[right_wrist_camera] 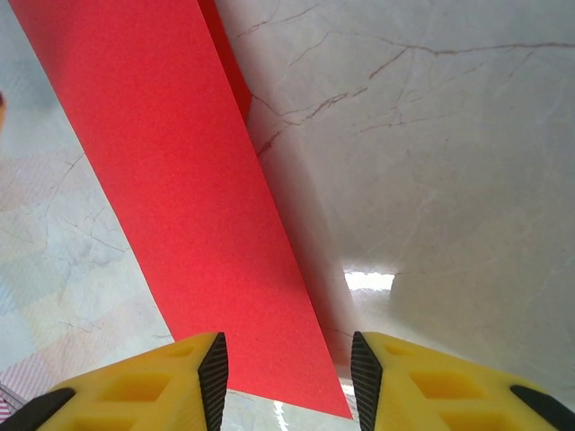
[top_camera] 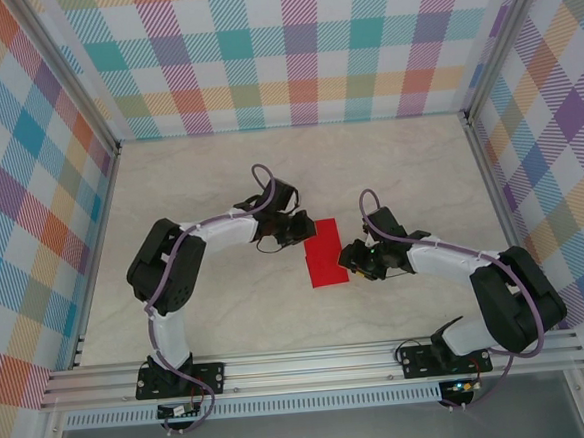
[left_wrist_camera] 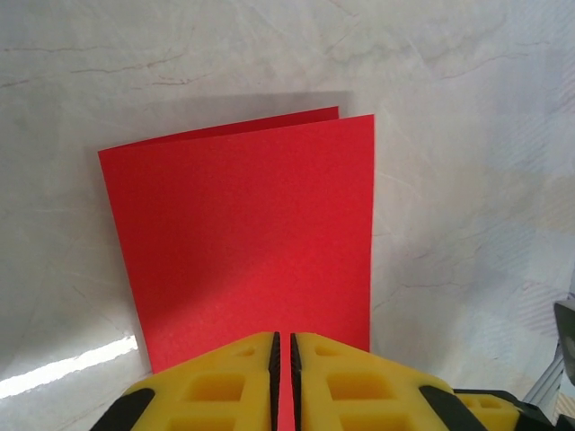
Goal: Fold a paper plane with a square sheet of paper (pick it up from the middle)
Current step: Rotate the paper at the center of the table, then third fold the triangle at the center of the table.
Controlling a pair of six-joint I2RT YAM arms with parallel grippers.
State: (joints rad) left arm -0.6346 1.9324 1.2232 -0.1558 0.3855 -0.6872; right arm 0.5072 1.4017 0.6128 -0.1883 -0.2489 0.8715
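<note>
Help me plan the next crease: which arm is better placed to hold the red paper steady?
Right, probably. The left claw is nearly shut above the folded red paper, not gripping it; the right claw stands open, the paper passing between its jaws.

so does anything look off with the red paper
Slightly. In the left wrist view the folded square sheet of paper has a sliver of back layer peeking past the front layer's far edge: edges misaligned.

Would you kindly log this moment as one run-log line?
red sheet: folded double | left hand: nearly shut above sheet, empty | right hand: open, straddling sheet edge
</note>
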